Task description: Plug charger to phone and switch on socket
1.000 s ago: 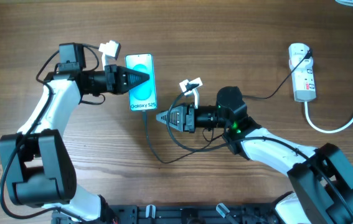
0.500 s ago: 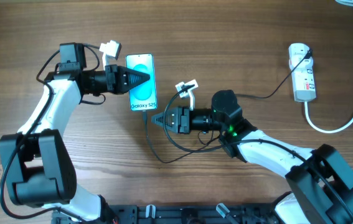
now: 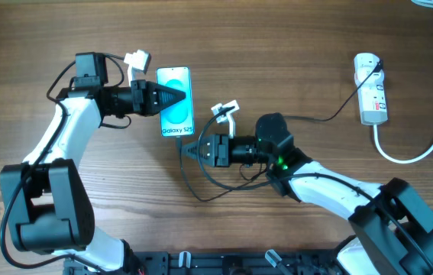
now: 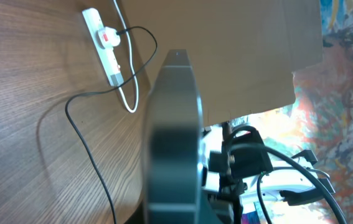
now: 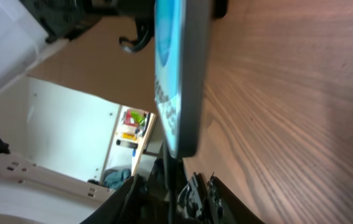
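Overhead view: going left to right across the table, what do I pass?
Left arm's white link → phone → right gripper → socket → thick white cord. The left gripper overlaps the phone, so it is left out.

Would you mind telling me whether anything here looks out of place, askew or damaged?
Nothing stands out: the phone is held screen-up in my left gripper and nearly square, the charger cable loops loosely without knots, and the socket looks intact; nothing is spilled.
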